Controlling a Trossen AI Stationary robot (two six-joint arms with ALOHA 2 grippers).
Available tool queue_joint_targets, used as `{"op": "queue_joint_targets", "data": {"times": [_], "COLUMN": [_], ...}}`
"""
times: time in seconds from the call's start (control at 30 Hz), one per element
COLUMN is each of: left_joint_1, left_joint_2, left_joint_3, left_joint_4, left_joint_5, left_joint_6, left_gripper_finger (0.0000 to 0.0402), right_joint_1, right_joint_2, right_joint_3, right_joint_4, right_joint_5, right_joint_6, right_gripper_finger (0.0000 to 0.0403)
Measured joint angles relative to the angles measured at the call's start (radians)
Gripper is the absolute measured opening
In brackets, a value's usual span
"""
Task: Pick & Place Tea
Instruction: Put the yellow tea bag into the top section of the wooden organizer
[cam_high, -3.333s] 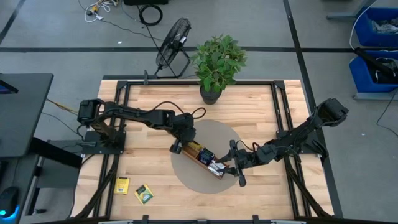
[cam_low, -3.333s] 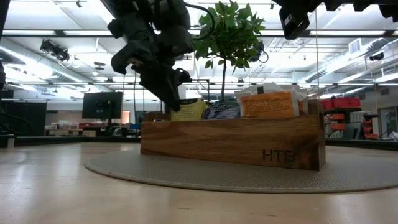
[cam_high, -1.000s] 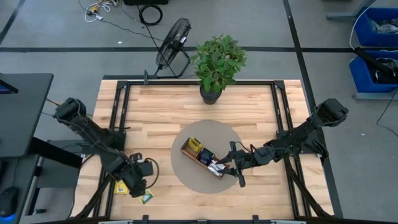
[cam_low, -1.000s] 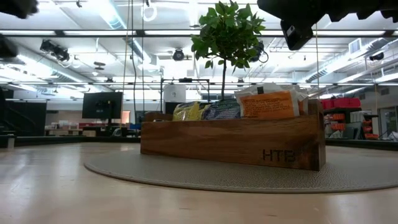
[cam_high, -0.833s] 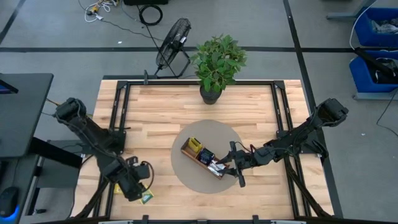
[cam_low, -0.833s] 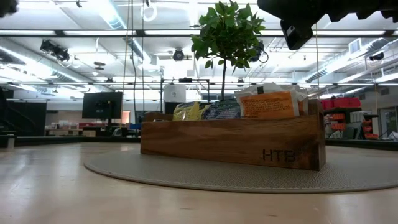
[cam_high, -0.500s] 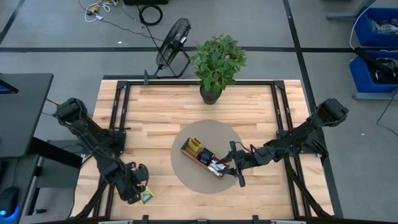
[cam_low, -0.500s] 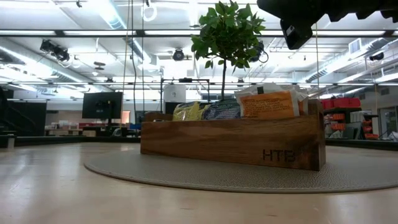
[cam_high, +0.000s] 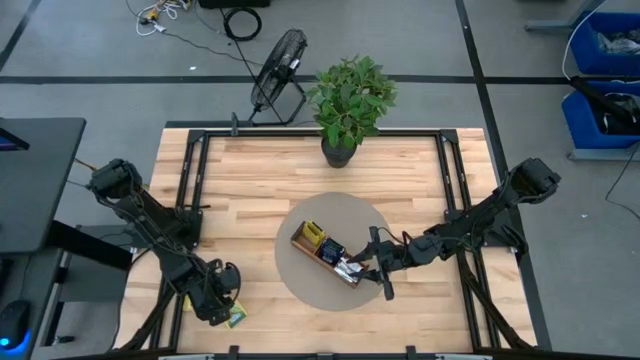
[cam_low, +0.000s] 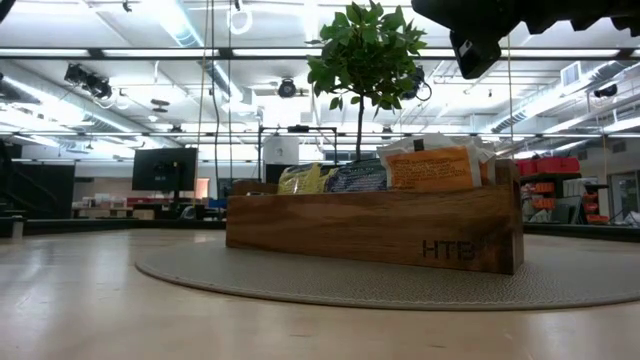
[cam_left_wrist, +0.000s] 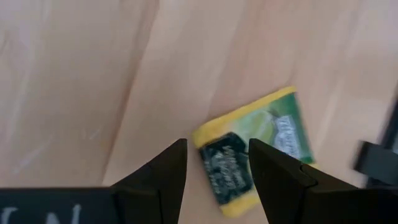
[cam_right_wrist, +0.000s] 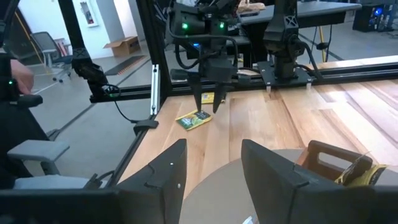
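The left gripper (cam_high: 216, 300) covers one yellow tea bag (cam_high: 237, 319) partly from above. In the left wrist view that tea bag (cam_left_wrist: 253, 149) is blurry, and its writing cannot be read. The wooden tray (cam_low: 375, 228) hides the lower halves of the tea bags standing inside.

We see a light wooden table (cam_high: 250, 180) in a black frame. Directly on it lie a round grey mat (cam_high: 300, 282) at the middle, a potted plant (cam_high: 350, 100) near the far edge, and — at the near left corner — a yellow-green tea sachet (cam_high: 237, 319). A second sachet beside it is mostly hidden under the left arm. The mat carries a long wooden tray (cam_low: 380, 228).
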Motion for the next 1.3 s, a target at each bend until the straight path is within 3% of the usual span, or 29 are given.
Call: {"op": "queue_joint_targets", "data": {"times": [0.23, 0.43, 0.53, 0.77, 1.0, 1.3], "left_joint_1": [-0.001, -0.002, -0.002, -0.002, 0.008, 0.096], "left_joint_2": [0.124, 0.145, 0.147, 0.147, 0.147, 0.133], "left_joint_3": [0.02, 0.037, 0.037, 0.032, 0.05, 0.173], "left_joint_4": [0.003, -0.033, -0.042, -0.044, -0.024, -0.225], "left_joint_5": [0.041, 0.037, 0.029, -0.015, -0.043, -0.142], "left_joint_6": [0.027, 0.03, 0.029, 0.043, 0.152, 0.362], "left_gripper_finger": [0.0177, 0.0165, 0.0132, 0.0012, 0.0003, 0.0001], "right_joint_1": [-0.008, -0.01, -0.01, -0.01, -0.011, -0.034], "right_joint_2": [0.0, 0.0, 0.0, 0.0, 0.0, 0.0], "right_joint_3": [0.0, 0.0, 0.0, 0.0, 0.0, 0.0], "right_joint_4": [0.0, 0.008, 0.009, 0.007, 0.009, 0.053], "right_joint_5": [0.0, 0.0, 0.0, 0.0, 0.0, 0.06], "right_joint_6": [0.008, 0.008, 0.009, 0.003, 0.002, 0.01], "right_gripper_finger": [0.0162, 0.0162, 0.0162, 0.0162, 0.0162, 0.0162]}}
